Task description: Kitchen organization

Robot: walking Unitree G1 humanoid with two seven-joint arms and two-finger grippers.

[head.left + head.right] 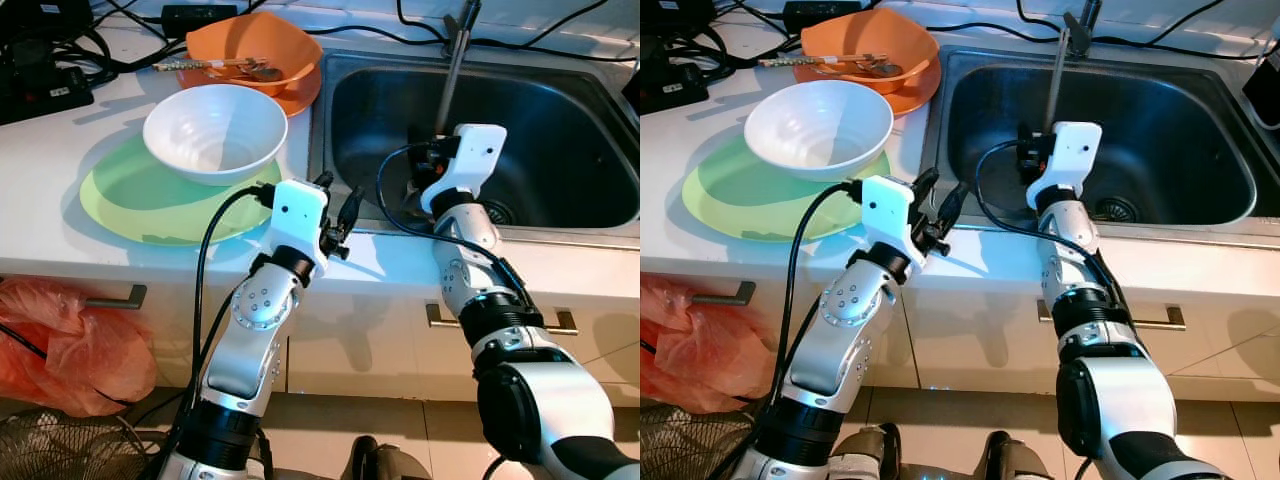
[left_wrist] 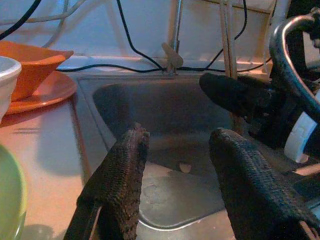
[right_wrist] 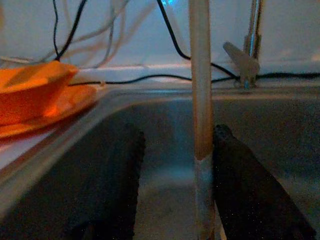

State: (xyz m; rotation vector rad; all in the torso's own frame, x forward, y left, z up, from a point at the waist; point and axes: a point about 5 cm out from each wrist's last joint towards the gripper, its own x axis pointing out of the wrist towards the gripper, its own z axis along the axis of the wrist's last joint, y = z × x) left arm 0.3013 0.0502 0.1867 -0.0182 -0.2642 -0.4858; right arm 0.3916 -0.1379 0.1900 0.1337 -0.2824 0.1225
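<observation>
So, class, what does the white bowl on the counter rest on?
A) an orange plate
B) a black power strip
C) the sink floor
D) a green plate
D: the white bowl sits on the green plate, left of the sink.

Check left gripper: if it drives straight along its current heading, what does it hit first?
Probably nothing on the counter. The left gripper sits open at the sink's front-left rim, aimed across the basin. First contact looks like the right gripper or the sink's far wall; depth is unclear.
</observation>
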